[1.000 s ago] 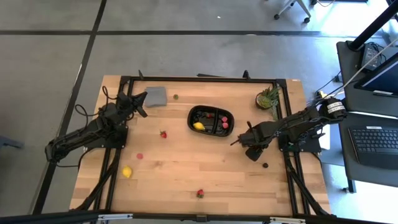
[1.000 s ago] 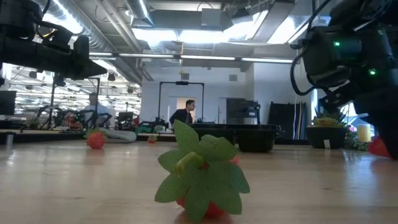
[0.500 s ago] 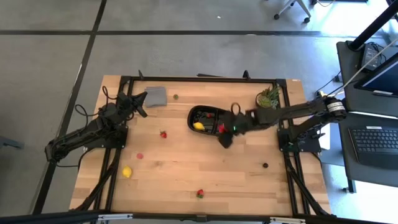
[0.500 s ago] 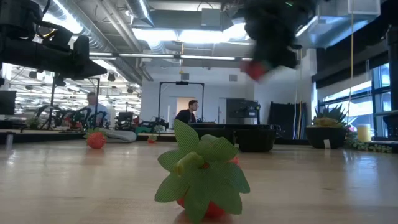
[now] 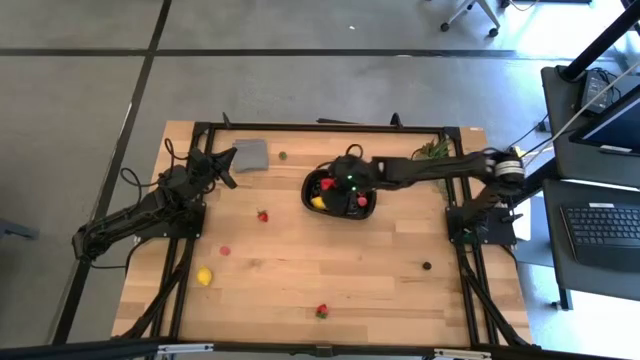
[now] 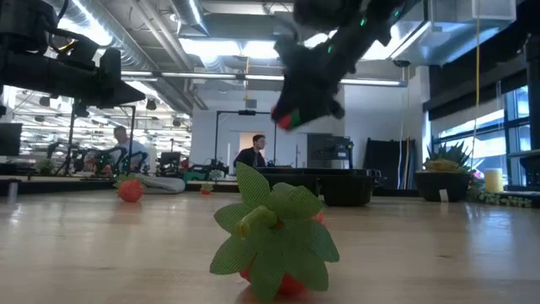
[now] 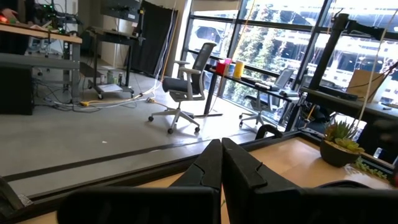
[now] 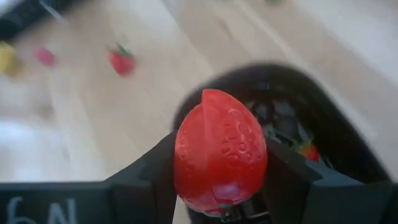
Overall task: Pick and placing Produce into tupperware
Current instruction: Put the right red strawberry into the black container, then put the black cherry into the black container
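**Strawberry piece held above the black tray**

Strawberry (image 8: 220,152), red and dimpled with a flat cut face, fills the middle of the right wrist view, pinched between the right gripper's (image 8: 219,180) two dark fingers. Behind it lies the glossy black tray (image 8: 339,134), with a small red piece and some greenery inside. A red fruit, a pink piece and a yellow one lie on the wood toward the upper left of that frame.

High view: the right gripper (image 5: 345,180) reaches in from the right and hovers over the left part of the tray (image 5: 366,209) at frame centre. A yellow lemon-like piece (image 5: 317,202) and red bits sit in its compartments. Loose produce is scattered on the table (image 5: 290,280): a red berry (image 5: 262,215) left of the tray, a pink piece (image 5: 224,251), a lemon (image 5: 204,276) at lower left, a strawberry (image 5: 321,311) near the bottom edge, a dark berry (image 5: 426,266) at lower right. The left gripper (image 5: 228,172) waits at upper left beside a flat grey piece (image 5: 250,154).

Low view: only here does the leafy underside of the near strawberry (image 6: 272,232) show, large at centre; the right gripper (image 6: 291,118) hangs above with red between its fingers.

Left wrist view: the left gripper's (image 7: 222,163) fingers are pressed together, empty.
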